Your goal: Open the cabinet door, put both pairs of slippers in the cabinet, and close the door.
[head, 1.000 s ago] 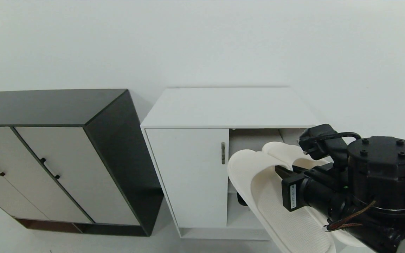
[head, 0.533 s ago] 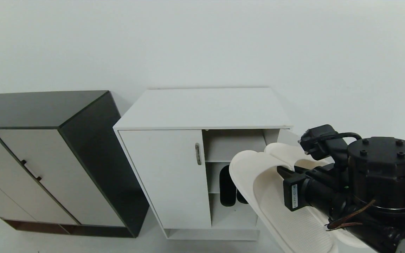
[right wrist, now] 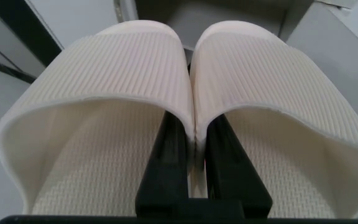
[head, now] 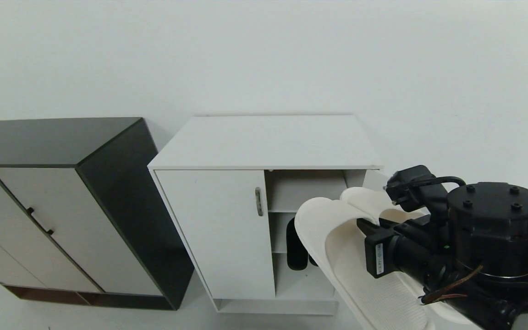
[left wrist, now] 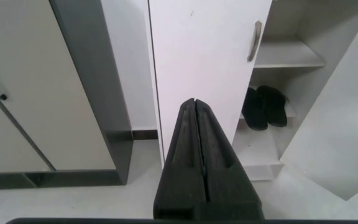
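Your right claw [right wrist: 196, 143] is clamped on the pair of white slippers [head: 332, 238]. Its two fingers pinch the inner edges where the two slippers meet side by side, so both ribbed straps arch over the fingers, one on each flank. The toes point forward, away from the claw, toward the white cabinet [head: 264, 142]. The slippers hang in the air in front of the cabinet's open half, not yet inside it.

Past the toes you have the opening itself. The right door [left wrist: 334, 137] stands swung out, and the shelves are bare to view. The black slippers [left wrist: 265, 107] lie together on a lower shelf, deeper in than the white pair (below the level of the claw, as far as the head view shows).

Your left claw [left wrist: 194, 102] has its fingers pressed together with nothing between them. It hangs low and points at the closed left door [head: 213, 229], well short of touching it. The door's handle [head: 258, 201] sits up and to the right of its tips. The dark cabinet [head: 62, 137] stands off to that claw's left.
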You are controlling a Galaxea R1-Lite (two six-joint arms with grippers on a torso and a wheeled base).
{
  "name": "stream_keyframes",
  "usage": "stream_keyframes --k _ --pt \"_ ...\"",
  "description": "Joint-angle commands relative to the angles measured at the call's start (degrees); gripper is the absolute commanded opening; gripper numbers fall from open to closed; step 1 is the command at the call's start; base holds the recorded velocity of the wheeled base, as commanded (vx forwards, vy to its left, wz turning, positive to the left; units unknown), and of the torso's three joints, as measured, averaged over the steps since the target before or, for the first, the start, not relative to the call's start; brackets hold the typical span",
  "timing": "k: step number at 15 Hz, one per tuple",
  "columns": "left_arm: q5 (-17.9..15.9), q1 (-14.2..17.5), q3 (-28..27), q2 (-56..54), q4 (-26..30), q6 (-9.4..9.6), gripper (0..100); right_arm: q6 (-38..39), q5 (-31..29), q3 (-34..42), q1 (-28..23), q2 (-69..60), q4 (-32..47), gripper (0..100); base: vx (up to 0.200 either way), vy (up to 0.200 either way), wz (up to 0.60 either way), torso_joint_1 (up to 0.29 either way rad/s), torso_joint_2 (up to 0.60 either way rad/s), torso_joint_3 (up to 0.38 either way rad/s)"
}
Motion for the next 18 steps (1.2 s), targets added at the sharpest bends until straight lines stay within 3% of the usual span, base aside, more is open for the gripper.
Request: stream_keyframes --k 1,10,18 --pt "-0.02 0.04 0.01 -0.01 0.02 -0.01 0 0.02 -0.04 0.04 0.02 0.18 -0.07 0 0.000 0.000 0.00 0.000 0.00 0.000" --pt "-0.02 -0.05 0.01 -0.01 0.02 -0.01 0 0.02 1.28 1.36 0.02 0.79 -0.34 0 0.000 0.000 0.00 -0.006 0.01 0.007" --pt "-0.02 0.04 0.01 -0.01 0.02 -0.09 0 0.02 2.25 1.98 0.11 1.41 -0.78 0 0.000 0.000 0.00 -0.189 0.47 0.276"
